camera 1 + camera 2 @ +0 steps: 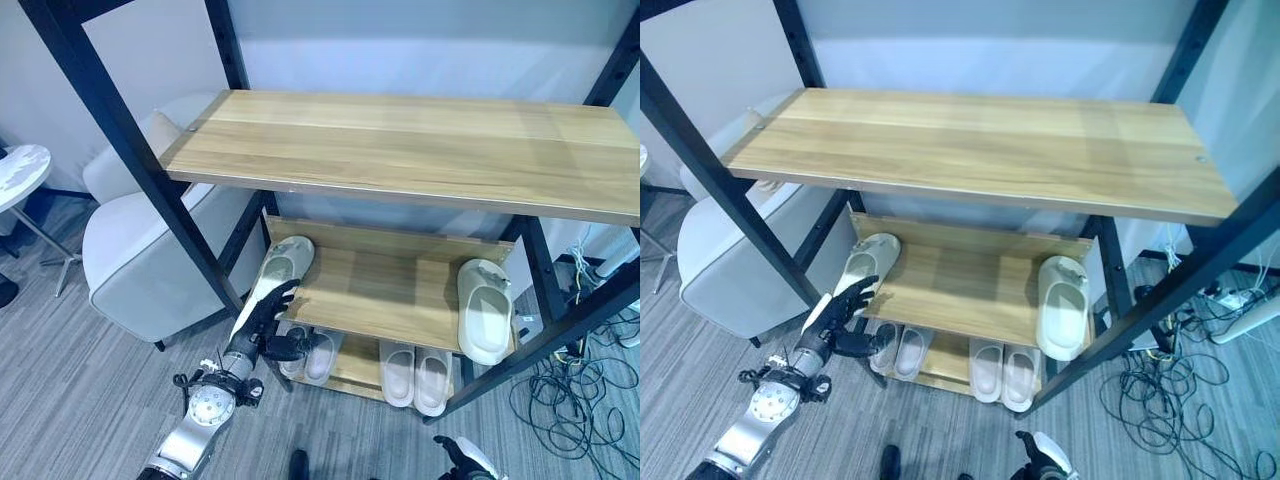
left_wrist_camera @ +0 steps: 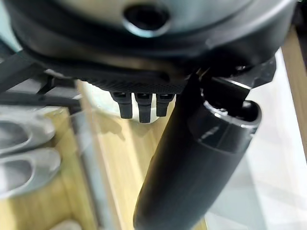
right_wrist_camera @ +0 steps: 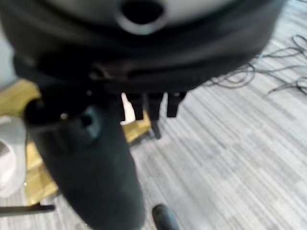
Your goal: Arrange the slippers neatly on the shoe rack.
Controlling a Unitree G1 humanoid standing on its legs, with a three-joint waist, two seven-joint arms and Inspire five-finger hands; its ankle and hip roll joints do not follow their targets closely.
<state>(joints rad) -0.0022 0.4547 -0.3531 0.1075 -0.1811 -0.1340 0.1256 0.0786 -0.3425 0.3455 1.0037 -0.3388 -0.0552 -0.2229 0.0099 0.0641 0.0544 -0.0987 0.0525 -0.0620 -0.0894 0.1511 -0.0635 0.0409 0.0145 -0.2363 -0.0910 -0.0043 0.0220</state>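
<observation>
The shoe rack point(image 1: 400, 140) has a black frame and wooden shelves. Two pale slippers lie apart on its middle shelf: one at the left end point(image 1: 283, 262), one at the right end point(image 1: 484, 310), heel over the front edge. On the bottom shelf sit two pairs, a left pair point(image 1: 312, 355) and a right pair point(image 1: 415, 375). My left hand point(image 1: 262, 318) is open, its straight fingers hovering over the left slipper at the shelf's front corner. My right hand point(image 1: 465, 455) hangs low over the floor before the rack, fingers relaxed and holding nothing.
A white armchair point(image 1: 130, 250) stands close to the rack's left side. A small round marbled table point(image 1: 20, 170) is at the far left. Loose cables point(image 1: 570, 390) cover the floor at the right. The black front post point(image 1: 150, 170) slants just left of my left hand.
</observation>
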